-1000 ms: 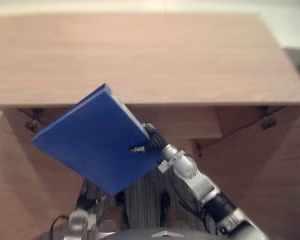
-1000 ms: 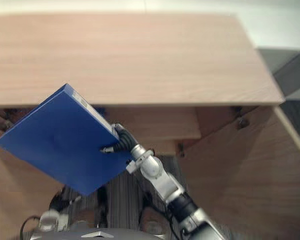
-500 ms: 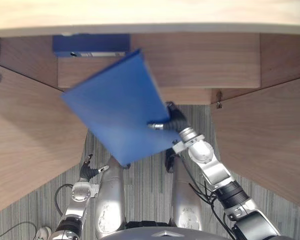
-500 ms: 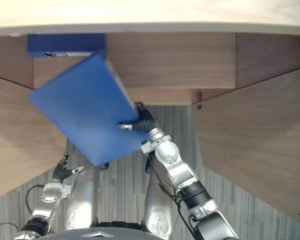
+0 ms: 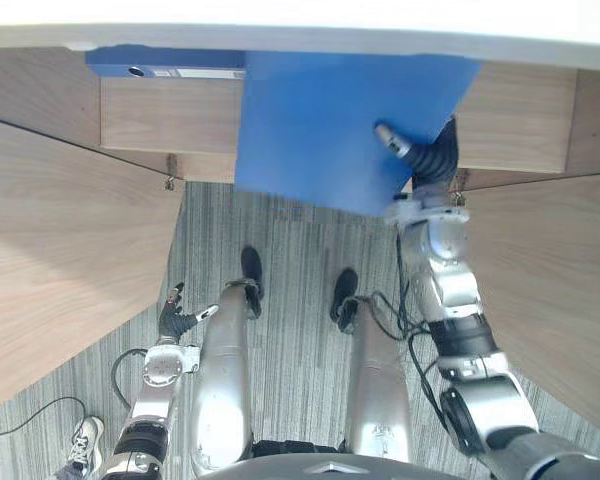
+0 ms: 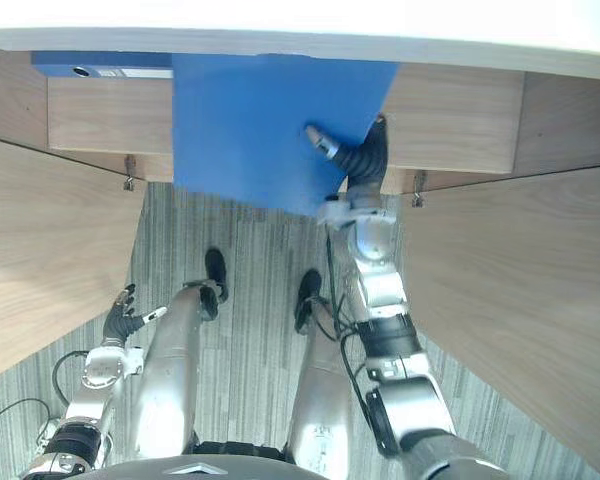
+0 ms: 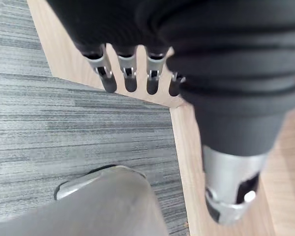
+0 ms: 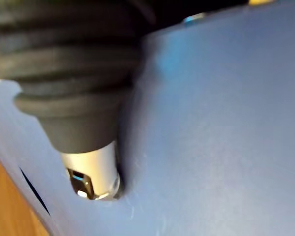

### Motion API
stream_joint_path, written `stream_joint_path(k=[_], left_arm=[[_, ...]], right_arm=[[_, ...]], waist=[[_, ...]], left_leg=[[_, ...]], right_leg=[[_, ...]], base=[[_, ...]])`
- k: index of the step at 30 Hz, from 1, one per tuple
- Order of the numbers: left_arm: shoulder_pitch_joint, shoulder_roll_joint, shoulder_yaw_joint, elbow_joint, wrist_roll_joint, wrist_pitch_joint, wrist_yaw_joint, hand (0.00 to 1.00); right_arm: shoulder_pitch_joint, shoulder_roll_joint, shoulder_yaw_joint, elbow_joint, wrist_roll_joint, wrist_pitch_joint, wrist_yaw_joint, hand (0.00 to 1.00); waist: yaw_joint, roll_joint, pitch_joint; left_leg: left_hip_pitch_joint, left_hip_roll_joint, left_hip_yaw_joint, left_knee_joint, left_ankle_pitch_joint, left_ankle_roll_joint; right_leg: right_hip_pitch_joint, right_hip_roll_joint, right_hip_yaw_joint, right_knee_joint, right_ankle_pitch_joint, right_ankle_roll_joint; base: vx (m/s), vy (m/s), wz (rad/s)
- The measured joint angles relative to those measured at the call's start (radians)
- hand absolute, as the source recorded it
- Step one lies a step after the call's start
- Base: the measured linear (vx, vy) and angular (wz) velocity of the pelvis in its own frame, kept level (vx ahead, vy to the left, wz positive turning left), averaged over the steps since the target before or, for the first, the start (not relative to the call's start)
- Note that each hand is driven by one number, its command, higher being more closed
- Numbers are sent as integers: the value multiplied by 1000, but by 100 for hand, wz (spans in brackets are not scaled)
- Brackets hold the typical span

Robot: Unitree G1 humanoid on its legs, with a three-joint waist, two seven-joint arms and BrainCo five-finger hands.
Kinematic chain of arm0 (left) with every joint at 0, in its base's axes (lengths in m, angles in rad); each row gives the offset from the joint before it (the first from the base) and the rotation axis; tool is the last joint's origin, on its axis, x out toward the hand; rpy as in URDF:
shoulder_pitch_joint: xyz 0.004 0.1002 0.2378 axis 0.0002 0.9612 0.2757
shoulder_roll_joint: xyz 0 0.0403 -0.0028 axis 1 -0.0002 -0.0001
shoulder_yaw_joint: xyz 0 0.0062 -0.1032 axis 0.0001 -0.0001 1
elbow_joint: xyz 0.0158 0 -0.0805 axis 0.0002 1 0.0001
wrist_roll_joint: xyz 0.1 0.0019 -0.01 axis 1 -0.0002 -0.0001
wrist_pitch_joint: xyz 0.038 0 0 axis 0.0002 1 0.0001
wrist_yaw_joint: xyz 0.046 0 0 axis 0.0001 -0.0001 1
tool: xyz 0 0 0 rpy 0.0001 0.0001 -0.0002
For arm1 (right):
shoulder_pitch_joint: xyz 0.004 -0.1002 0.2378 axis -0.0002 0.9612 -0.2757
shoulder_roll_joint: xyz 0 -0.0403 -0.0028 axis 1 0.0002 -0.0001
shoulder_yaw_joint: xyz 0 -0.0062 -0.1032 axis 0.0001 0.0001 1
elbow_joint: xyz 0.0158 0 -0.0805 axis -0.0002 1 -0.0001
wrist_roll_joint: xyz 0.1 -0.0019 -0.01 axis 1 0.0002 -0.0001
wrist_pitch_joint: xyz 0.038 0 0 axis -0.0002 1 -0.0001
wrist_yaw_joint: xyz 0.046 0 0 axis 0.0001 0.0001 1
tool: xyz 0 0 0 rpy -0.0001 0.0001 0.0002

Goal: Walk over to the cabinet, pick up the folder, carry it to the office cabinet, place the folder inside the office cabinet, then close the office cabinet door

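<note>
The blue folder (image 5: 330,130) is held flat in front of the open cabinet, and its far edge is hidden under the pale cabinet top (image 5: 300,35). My right hand (image 5: 432,162) is shut on the folder's right near corner, the thumb lying on the blue cover. In the right wrist view that thumb (image 8: 91,172) presses on the folder (image 8: 226,123). My left hand (image 5: 180,318) hangs low by the left side with relaxed fingers (image 7: 130,73) and holds nothing.
A second blue folder (image 5: 165,62) lies at the left of the wooden shelf (image 5: 165,125) inside the cabinet. The left door (image 5: 50,250) and right door (image 5: 550,290) stand open on both sides. Grey striped carpet (image 5: 290,300) lies below.
The camera has tilted down. My right hand has swung the folder down, to the right and level, so its far edge now goes under the cabinet top. The left hand stays hanging.
</note>
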Motion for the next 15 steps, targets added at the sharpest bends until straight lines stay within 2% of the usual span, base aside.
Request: stream_joint_path(k=[8, 10, 15], left_arm=[[-46, -39, -9, -33, -38, -4, 31, 0], [-61, -65, -30, -34, -39, -8, 41, 0], [-86, -67, -27, -26, -40, -4, 68, 0]], right_arm=[[-218, 3, -44, 190, 117, 2, -60, 100], [-266, 2, -72, 256, 126, 8, -75, 100], [-379, 2, -95, 401, 156, 35, -132, 100]], waist=[[-1, 2, -1], [-8, 6, -3], [-7, 6, -5]], left_leg=[[-44, -2, -6, 15, 1, 2], [-54, -8, -17, 15, 4, 5], [-88, -7, -20, 14, 11, 6]], right_leg=[[-34, -7, -8, 14, -1, -2], [-35, -12, -22, 11, -1, -2], [-68, -12, -24, 10, 3, -4]], base=[[15, -24, 3], [-10, -27, 12], [11, -39, 2]])
